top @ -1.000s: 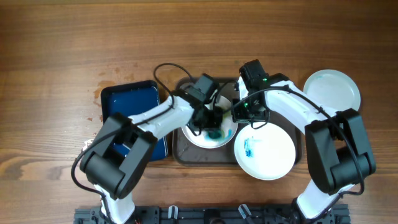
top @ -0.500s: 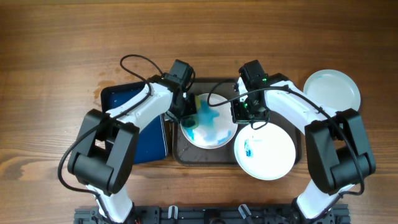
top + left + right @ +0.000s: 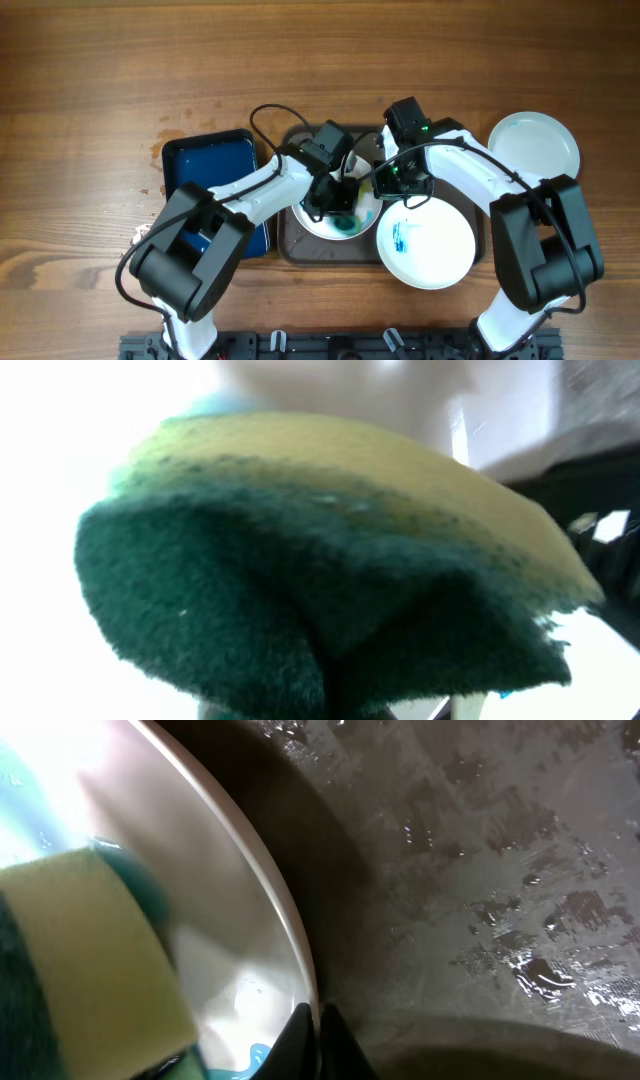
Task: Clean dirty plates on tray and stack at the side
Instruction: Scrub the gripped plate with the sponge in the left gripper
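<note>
Left end effector (image 3: 338, 197): closed on yellow-green scouring sponge (image 3: 330, 560), scrubbing round white blue-smeared plate (image 3: 366, 212).
Right end effector (image 3: 312, 1025): pinches that plate's rim, steadying it on dark grey-brown rectangular tray (image 3: 296, 250).

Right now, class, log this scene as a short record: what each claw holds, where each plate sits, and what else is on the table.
left claw: shut on the sponge, over the plate being scrubbed
right claw: pinching that plate's rim
plate being scrubbed: on the tray, wet with blue
smeared plate: overlapping the tray's near edge, blue marks
clean plate: on the table, far right
blue tray: left of the tray
</note>
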You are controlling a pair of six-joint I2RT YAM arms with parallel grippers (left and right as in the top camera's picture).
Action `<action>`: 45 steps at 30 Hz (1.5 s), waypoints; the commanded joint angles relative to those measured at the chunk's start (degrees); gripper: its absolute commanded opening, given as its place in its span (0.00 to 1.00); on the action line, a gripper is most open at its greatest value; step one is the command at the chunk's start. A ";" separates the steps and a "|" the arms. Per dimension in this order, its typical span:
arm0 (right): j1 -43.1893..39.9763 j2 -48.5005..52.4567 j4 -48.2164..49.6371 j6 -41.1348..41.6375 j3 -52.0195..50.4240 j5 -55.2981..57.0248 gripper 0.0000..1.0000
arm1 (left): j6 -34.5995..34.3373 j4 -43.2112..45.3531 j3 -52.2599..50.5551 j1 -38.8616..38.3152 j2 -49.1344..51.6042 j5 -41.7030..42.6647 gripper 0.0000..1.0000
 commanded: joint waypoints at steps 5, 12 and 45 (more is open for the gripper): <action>-0.07 -1.62 -0.92 -0.98 -0.24 1.40 0.04 | -5.68 0.52 -2.29 4.46 4.20 -20.70 0.04; -0.07 -1.62 -0.72 -1.16 -0.22 1.42 0.04 | -5.64 -8.07 -2.29 13.90 4.20 -28.52 0.04; -0.07 -1.62 3.28 -1.40 -0.24 1.57 0.04 | 3.80 -25.77 10.38 8.85 -10.29 -11.61 0.04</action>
